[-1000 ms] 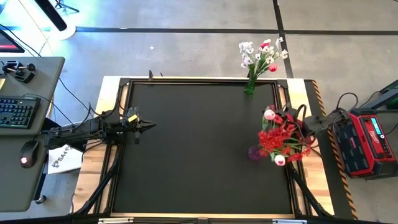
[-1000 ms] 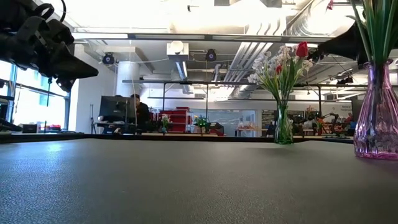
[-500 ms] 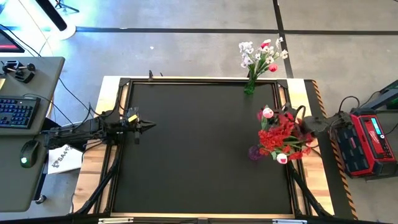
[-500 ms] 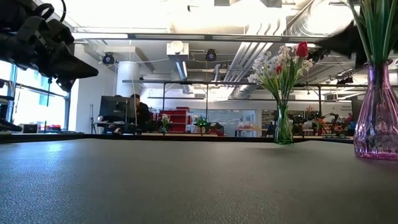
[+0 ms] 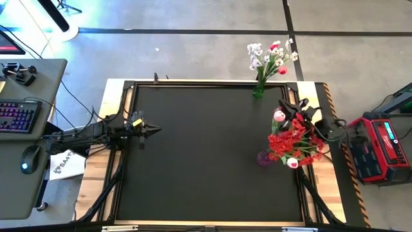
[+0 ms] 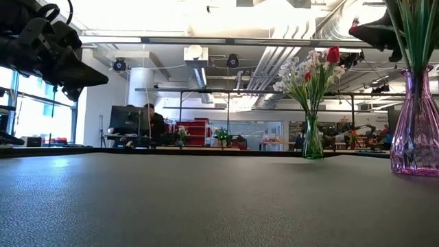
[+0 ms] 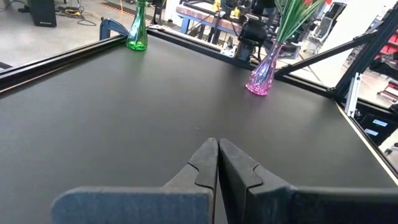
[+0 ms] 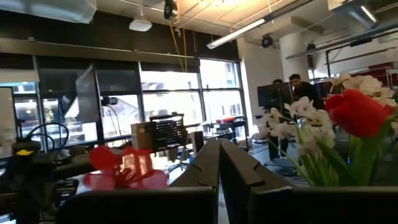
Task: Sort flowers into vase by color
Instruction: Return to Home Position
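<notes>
A green vase stands at the table's far edge and holds white-lavender sprigs with pink and red tulips. A purple vase near the right edge holds red blossoms and tulips. My right gripper is shut and empty. It hangs over the table's far right, just beyond the red bunch, tipped upward. My left gripper is shut and empty above the table's left side. The right wrist view shows a red tulip and red blossoms close by.
The black mat lies bare between the two arms. A red case sits off the table's right side. A desk with a keyboard stands to the left. A person sits in the room behind.
My right gripper has swung toward the table's far edge and tipped its shut fingers upward, rising a little beside the red bunch. The left arm has kept still.
</notes>
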Motion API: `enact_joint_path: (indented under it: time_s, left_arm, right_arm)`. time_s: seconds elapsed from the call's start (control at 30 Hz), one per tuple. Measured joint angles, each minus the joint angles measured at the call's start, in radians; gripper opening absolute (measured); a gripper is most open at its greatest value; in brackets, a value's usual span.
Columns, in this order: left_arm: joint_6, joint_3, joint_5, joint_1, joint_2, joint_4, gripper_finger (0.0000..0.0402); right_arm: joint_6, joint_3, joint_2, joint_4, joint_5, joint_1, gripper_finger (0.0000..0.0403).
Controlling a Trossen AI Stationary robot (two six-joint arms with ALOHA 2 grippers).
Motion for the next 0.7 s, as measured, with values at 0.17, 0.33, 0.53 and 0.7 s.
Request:
enact_joint_path:
  time_s: [0.17,0.33,0.53,0.7]
  left_arm:
    - [0.000,0.000,0.000,0.000,0.000,0.000,0.0000]
    - [0.000,0.000,0.000,0.000,0.000,0.000,0.0000]
    - [0.000,0.000,0.000,0.000,0.000,0.000,0.0000]
    - [0.000,0.000,0.000,0.000,0.000,0.000,0.0000]
  right_arm:
    - [0.104,0.000,0.000,-0.083,-0.137,-0.136,0.0000]
    - [0.215,0.000,0.000,-0.276,-0.111,-0.215,0.0000]
    - [0.260,0.000,0.000,-0.352,-0.031,-0.269,0.0000]
    - [0.329,-0.022,-0.001,-0.398,-0.125,-0.312,0.0000]
